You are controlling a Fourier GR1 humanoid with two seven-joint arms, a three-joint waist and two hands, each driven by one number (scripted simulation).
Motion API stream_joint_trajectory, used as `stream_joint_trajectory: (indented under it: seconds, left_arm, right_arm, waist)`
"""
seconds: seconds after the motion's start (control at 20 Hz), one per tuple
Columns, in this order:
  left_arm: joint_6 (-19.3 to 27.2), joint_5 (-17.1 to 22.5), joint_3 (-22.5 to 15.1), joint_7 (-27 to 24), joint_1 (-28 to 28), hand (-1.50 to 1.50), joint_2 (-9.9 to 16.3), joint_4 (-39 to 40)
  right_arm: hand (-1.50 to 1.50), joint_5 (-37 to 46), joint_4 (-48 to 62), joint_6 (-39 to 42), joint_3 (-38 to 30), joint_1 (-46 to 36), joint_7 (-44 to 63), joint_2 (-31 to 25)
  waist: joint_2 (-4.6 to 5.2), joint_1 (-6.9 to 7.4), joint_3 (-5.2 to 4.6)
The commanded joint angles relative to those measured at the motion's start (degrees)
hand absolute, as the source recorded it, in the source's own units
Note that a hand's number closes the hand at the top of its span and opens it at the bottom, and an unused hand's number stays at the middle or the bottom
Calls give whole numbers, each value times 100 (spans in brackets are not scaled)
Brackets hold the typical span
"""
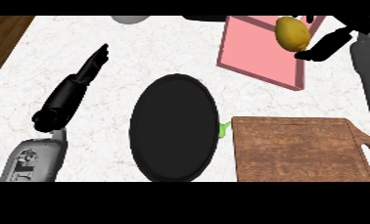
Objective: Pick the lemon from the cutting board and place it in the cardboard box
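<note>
A yellow lemon [291, 33] hangs over the far right part of the pink box [256, 54], which lies at the back right of the counter. My right hand [325, 44] comes in from the right edge and is shut on the lemon, with black fingers showing below and above it. The wooden cutting board [296, 149] lies at the front right with nothing on it. My left hand [76, 88] rests open at the left, fingers straight and pointing away from me, holding nothing.
A large black round pan [173, 127] with a small green handle [225, 128] sits mid-counter, just left of the board. A grey bowl [130, 19] peeks in at the far edge. The counter's left edge [18, 39] meets brown wood at the top left.
</note>
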Motion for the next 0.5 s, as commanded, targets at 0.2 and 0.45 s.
stream_joint_trajectory:
  seconds: [0.2,0.45]
  left_arm:
    - [-123,36,45,4,205,0,99,-175]
    - [-126,117,153,-157,39,0,91,116]
  right_arm:
    - [-150,-844,828,35,-604,-325,-1545,3]
    - [-150,-2761,1519,682,-2241,-655,-1290,622]
  waist:
    - [-32,26,6]
    - [-17,-48,15]
